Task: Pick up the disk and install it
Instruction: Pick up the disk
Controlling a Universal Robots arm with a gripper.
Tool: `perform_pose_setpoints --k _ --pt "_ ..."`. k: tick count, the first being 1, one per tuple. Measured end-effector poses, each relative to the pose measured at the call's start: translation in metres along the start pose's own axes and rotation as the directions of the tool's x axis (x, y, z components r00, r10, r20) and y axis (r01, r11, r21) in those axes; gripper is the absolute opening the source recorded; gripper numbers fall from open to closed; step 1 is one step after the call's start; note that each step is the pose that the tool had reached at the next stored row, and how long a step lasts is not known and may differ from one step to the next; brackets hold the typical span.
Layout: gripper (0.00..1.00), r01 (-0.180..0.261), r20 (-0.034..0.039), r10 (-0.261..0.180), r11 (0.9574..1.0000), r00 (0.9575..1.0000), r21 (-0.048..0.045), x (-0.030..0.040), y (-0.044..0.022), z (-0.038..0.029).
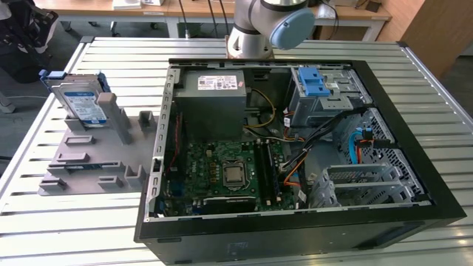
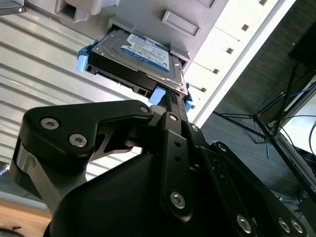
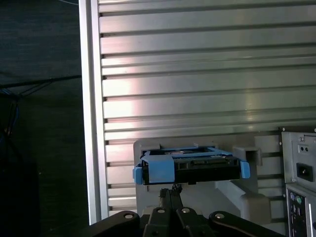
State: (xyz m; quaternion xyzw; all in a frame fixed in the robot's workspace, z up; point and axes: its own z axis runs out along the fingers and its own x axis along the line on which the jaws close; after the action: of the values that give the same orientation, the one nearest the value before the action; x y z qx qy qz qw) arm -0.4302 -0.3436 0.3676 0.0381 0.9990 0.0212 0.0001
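Blue-framed disk point(image 1: 80, 102) stands on edge in a grey holder point(image 1: 83, 166) on the slatted table point(image 1: 133, 55), at the exterior view's left of the open computer case point(image 1: 296, 235). Jaws, pressed together, sit just beside its edge.

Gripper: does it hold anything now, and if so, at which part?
Nothing is held. The gripper is shut on nothing, and the disk stands untouched in the grey holder.
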Motion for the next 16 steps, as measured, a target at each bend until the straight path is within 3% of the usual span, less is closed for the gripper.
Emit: perform_pose_setpoints --k 9,16 --pt "0.11 0.032 -0.0014 -0.032 0.9995 0.9995 0.0000 0.0000 0.0000 0.0000" --pt "0.11 0.033 -0.0014 -0.033 0.9995 0.9995 0.0000 0.0000 0.0000 0.0000"
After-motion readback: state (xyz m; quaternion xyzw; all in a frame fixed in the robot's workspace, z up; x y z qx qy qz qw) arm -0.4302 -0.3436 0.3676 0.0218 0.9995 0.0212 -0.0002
